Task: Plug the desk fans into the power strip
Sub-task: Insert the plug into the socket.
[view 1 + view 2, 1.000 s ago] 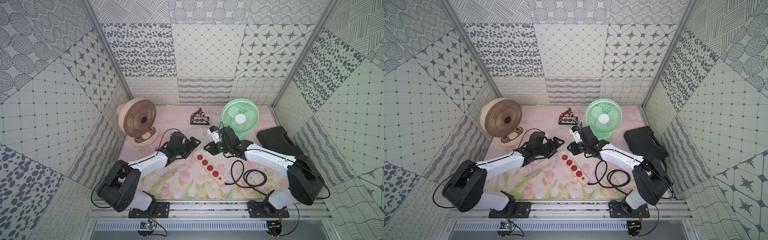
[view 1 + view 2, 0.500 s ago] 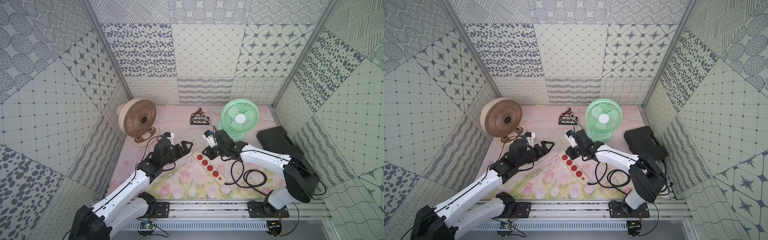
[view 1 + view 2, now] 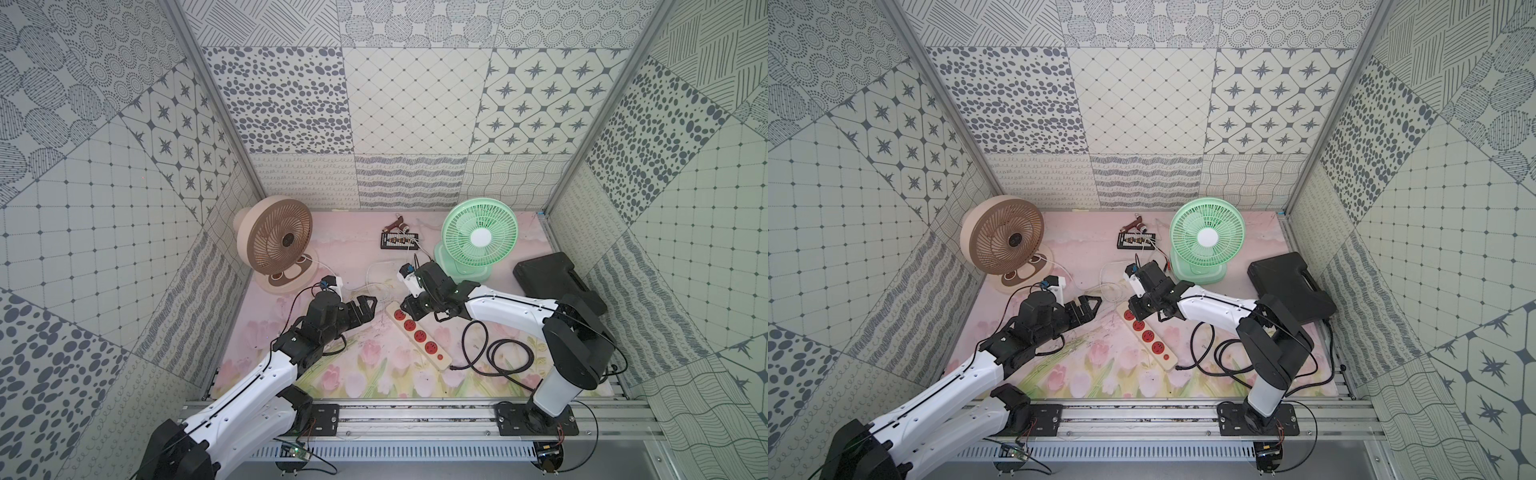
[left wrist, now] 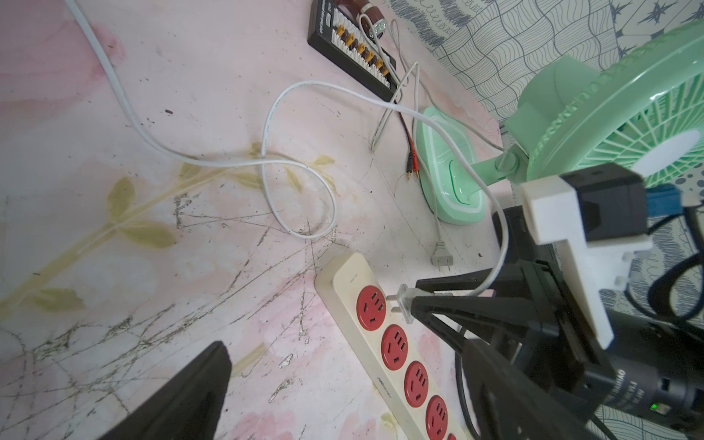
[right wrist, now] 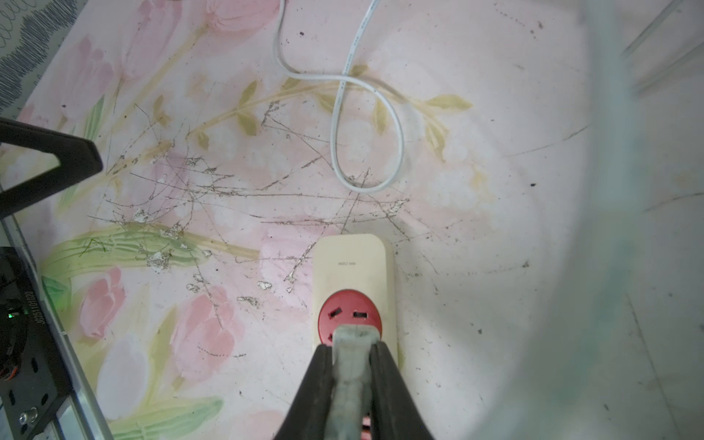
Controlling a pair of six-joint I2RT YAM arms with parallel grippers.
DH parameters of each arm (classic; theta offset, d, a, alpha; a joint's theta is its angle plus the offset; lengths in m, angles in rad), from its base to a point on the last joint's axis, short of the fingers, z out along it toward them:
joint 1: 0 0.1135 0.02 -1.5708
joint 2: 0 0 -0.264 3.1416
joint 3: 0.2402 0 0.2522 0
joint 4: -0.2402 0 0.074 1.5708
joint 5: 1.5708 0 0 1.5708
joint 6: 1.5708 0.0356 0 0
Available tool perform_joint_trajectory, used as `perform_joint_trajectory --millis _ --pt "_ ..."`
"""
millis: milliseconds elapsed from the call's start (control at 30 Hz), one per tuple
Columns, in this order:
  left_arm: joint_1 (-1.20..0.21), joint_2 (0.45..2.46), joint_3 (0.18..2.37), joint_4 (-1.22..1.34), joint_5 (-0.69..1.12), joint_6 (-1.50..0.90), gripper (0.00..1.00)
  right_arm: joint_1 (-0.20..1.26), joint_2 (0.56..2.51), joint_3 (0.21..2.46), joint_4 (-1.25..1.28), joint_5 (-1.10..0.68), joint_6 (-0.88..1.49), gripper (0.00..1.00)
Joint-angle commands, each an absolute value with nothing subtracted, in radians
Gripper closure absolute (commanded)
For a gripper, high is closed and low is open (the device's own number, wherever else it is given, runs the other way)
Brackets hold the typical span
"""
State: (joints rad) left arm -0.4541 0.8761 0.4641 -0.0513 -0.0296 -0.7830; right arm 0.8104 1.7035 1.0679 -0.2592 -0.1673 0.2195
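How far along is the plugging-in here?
Done: the translucent two-prong plug is picked up, right gripper shut on it. In hand: its bare prongs hover at the end red socket of the long cream power strip. Remaining: push in, release. The left gripper hangs open nearby.

The power strip (image 4: 344, 272) was smooth cream plastic with matt red socket faces, and the desk (image 4: 190, 114) had a pink flowered covering, badly scratched and scuffed. The plug (image 4: 404, 303) was cloudy clear plastic with bare metal prongs. The right end effector (image 4: 416, 294) was matt black plastic, and the green fan (image 4: 457, 183) was glossy plastic.
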Motion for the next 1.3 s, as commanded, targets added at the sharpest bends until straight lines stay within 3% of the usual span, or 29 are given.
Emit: perform_joint_trajectory --millis 0,700,1267 --pt "-0.449 0.872 0.466 -0.039 -0.070 -0.727 0.01 0.814 1.727 1.098 -0.240 -0.150 0.197 1.00" --pt "-0.449 0.878 0.465 -0.034 -0.078 -0.719 0.01 0.851 1.767 1.085 -0.255 -0.104 0.146 1.00" --pt "-0.449 0.877 0.467 -0.037 -0.079 -0.719 0.00 0.883 1.734 0.945 -0.263 -0.001 0.093 1.00"
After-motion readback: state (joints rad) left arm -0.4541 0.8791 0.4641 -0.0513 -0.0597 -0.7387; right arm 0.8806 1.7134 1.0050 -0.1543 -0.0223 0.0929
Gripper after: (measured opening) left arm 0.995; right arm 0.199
